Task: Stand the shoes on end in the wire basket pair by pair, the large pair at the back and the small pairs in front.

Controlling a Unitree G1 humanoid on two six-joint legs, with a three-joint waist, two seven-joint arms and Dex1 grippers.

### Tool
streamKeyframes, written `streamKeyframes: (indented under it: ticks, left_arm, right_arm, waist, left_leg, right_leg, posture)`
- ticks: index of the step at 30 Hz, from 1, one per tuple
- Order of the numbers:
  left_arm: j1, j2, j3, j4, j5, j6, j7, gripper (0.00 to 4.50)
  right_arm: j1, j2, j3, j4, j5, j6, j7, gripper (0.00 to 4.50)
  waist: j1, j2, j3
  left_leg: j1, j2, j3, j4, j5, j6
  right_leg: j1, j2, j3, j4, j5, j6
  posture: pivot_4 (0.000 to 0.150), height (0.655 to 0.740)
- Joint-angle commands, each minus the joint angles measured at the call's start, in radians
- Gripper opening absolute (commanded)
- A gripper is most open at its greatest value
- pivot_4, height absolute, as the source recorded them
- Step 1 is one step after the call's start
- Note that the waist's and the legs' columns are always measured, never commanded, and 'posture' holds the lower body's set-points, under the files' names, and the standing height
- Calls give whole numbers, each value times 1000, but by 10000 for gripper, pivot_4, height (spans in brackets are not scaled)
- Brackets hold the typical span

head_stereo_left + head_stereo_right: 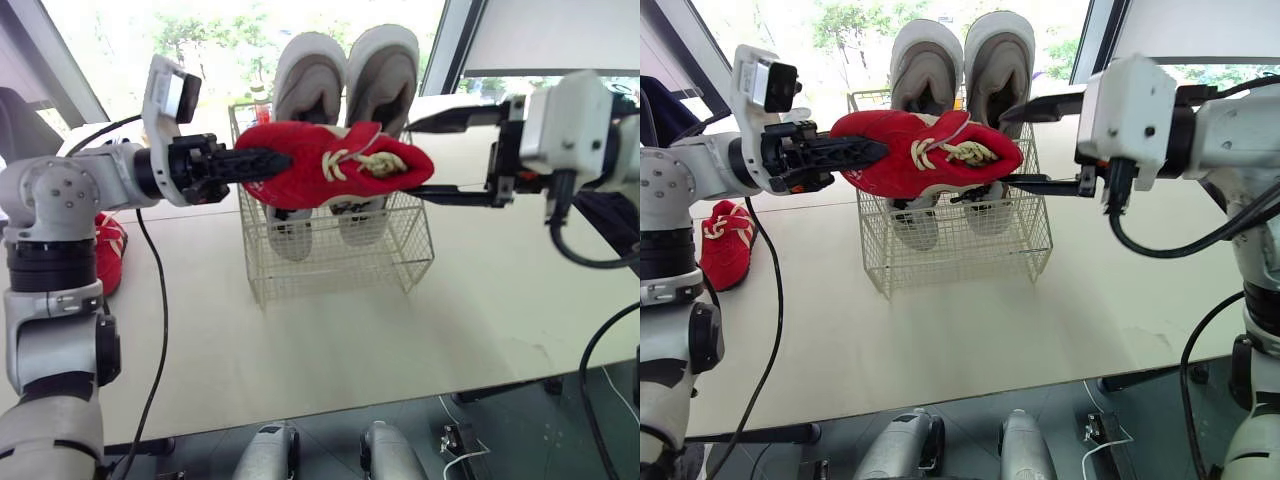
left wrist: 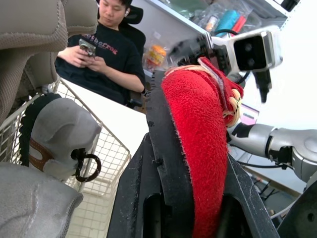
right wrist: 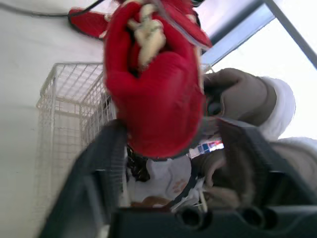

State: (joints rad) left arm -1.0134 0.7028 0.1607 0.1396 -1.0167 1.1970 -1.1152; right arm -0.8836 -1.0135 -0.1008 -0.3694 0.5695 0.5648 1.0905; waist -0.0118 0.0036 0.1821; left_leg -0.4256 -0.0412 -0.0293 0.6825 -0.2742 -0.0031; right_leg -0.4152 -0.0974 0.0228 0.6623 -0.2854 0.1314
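A red shoe (image 1: 335, 162) with cream laces hangs level above the wire basket (image 1: 340, 265). My left gripper (image 1: 258, 163) is shut on its toe end. My right gripper (image 1: 413, 158) is open, one finger above and one below the shoe's heel (image 3: 153, 99), apart from it. A large grey pair (image 1: 345, 75) stands on end at the back of the basket. A small white pair (image 1: 290, 228) stands in front of it. The second red shoe (image 1: 725, 245) lies on the table at the left.
The basket stands mid-table, with bare tabletop (image 1: 330, 350) in front of it up to the near edge. A person (image 2: 104, 54) in a black shirt sits beyond the table, holding a phone. Windows lie behind the basket.
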Motion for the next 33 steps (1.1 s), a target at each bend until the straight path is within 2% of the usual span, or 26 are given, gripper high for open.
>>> streamKeyframes:
  ticks: [1,5,8,12,14,16,19,32,33]
  left_arm:
    - [4,-15,89,-28,-56,5,49,2624]
    - [12,-70,168,-38,-111,-1,144,2624]
    - [11,-116,207,-53,-142,-20,206,2624]
    - [6,-187,233,-73,-171,-60,286,2624]
    - [3,-213,236,-77,-181,-79,312,2624]
    - [0,-252,229,-87,-182,-114,331,2624]
    - [-6,-288,222,-90,-170,-158,349,2624]
    - [38,-319,184,-140,-168,-194,376,2624]
    - [41,-322,182,-145,-168,-196,381,2624]
  right_arm:
    - [13,-21,-148,-19,158,187,-78,44483]
    - [180,43,-319,-30,356,398,-214,44483]
    - [243,185,-413,-24,587,486,-427,44483]
    - [268,354,-400,-45,856,463,-706,44483]
    - [257,405,-370,-59,928,431,-801,44483]
    - [203,513,-317,-50,998,352,-927,44483]
    - [161,596,-251,-68,1019,294,-1011,44483]
    - [77,659,-156,-30,972,149,-1051,44483]
    - [71,659,-152,-26,967,144,-1048,42218]
  waist:
    - [1,0,0]
    - [3,-4,-1]
    - [1,-5,-2]
    - [-2,-5,-2]
    - [-2,-5,-2]
    - [-3,-5,-2]
    - [-5,-5,-2]
    - [-7,-5,-2]
    - [-7,-5,-2]
  left_leg:
    - [0,0,0,0,0,0]
    - [0,0,-1,0,0,0]
    - [0,0,-2,0,0,0]
    - [0,0,-1,0,1,-2]
    - [0,0,-1,0,1,-2]
    - [0,0,0,0,1,-2]
    - [0,0,0,0,2,-3]
    - [-1,0,0,0,2,-3]
    - [-1,0,0,-1,2,-3]
  right_leg:
    - [0,0,0,0,0,0]
    - [1,0,0,0,0,0]
    - [1,-1,0,0,0,0]
    - [-1,-1,1,2,0,0]
    - [-2,-1,1,2,0,0]
    - [-2,0,1,2,0,0]
    - [-3,0,1,3,0,0]
    - [-3,1,1,3,0,0]
    - [-3,1,1,3,0,0]
  posture:
    - [1500,7400]
    - [1500,7400]
    - [1500,7400]
    - [1500,7400]
    - [1500,7400]
    - [1500,7400]
    - [1500,7400]
    - [1500,7400]
    - [1500,7400]
